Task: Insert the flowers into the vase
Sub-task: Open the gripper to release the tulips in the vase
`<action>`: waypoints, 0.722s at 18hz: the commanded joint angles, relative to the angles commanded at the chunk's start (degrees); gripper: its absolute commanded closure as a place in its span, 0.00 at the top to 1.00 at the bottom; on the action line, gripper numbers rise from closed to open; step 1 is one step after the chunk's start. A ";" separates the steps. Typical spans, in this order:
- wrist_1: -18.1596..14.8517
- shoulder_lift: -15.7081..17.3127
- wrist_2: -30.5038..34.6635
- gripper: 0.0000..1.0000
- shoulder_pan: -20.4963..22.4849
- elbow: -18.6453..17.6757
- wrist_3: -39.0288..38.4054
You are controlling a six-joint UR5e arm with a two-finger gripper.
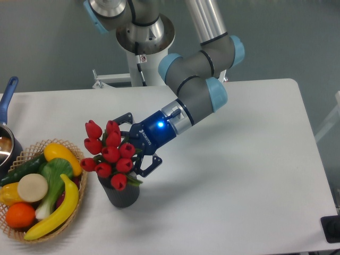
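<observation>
The flowers (109, 152), a bunch of red closed tulips with green leaves, stand with their stems down in the dark grey vase (123, 195) at the table's front left. They lean a little to the left. My gripper (138, 142) reaches in from the right, level with the tulip heads. Its dark fingers (151, 165) are spread wide, one behind the bunch and one in front of it, so it looks open. The stems are hidden behind the heads and inside the vase.
A woven basket (27, 150) of fruit and vegetables sits just left of the vase, nearly touching it. A pot with a blue handle (7, 95) is at the left edge. The arm's base (144, 40) stands behind the table.
</observation>
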 joint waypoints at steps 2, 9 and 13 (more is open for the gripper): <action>-0.09 0.44 2.63 1.00 -0.09 0.09 0.00; 0.00 0.88 6.42 1.00 -0.26 -0.17 0.09; 0.09 1.15 9.93 1.00 -0.44 -0.18 0.17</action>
